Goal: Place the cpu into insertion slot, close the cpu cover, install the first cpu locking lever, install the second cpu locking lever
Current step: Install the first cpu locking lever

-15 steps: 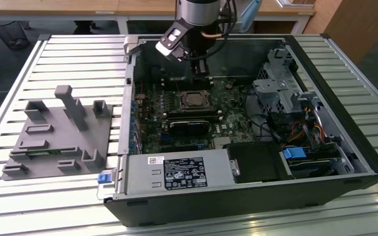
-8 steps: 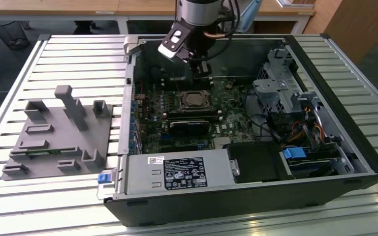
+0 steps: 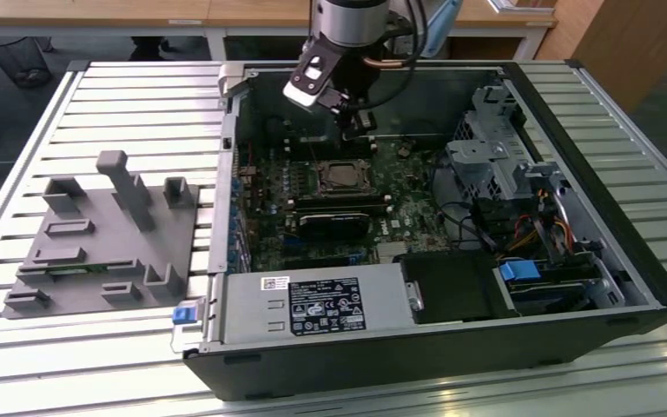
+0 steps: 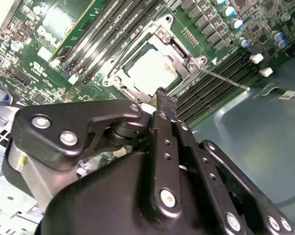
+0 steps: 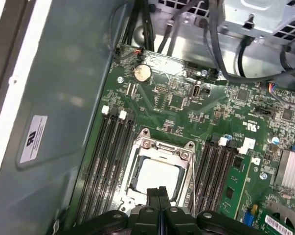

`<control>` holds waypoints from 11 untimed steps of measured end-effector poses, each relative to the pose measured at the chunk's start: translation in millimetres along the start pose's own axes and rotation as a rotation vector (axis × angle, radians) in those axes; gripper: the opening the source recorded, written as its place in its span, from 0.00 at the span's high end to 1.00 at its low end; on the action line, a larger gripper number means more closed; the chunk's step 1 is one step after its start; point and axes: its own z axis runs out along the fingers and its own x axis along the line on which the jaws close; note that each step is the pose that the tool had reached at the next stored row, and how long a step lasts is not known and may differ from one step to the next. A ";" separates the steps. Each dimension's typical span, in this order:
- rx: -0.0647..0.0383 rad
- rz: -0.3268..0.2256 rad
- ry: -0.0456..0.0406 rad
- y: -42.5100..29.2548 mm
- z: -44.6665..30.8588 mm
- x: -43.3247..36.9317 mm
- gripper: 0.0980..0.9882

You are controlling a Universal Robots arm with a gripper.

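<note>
- Your gripper (image 5: 159, 194) is nearest. Its two fingers are pressed flat together with nothing between them. The tips hang at the near edge of the cpu (image 5: 159, 174), and you cannot tell whether they touch it.
- The cpu lies flat in the insertion slot (image 5: 133, 178), so that step looks done.
- The cpu cover (image 5: 163, 148) appears folded down around the chip, its window framing the metal top. Judge it closed.
- In the second wrist view a thin lever rod (image 4: 225, 80) sticks out free past the slot's corner. At least one locking lever therefore looks unlatched, and the other's state is unclear.
- Farther off, a white label (image 5: 34, 138) sits on the grey case wall (image 5: 64, 73). It bears a dark mark and print too small to read.
- Farthest, in the exterior view, the power supply box (image 3: 261, 323) carries a dark label that cannot be read either.
</note>
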 end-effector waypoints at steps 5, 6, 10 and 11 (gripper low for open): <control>0.002 -0.067 0.0035 0.0 0.2 0.0 0.99; 0.002 -0.084 0.0042 0.0 0.2 0.0 0.99; 0.003 -0.152 0.0074 0.0 0.2 0.0 0.99; 0.004 -0.167 0.0081 0.0 0.2 0.0 0.99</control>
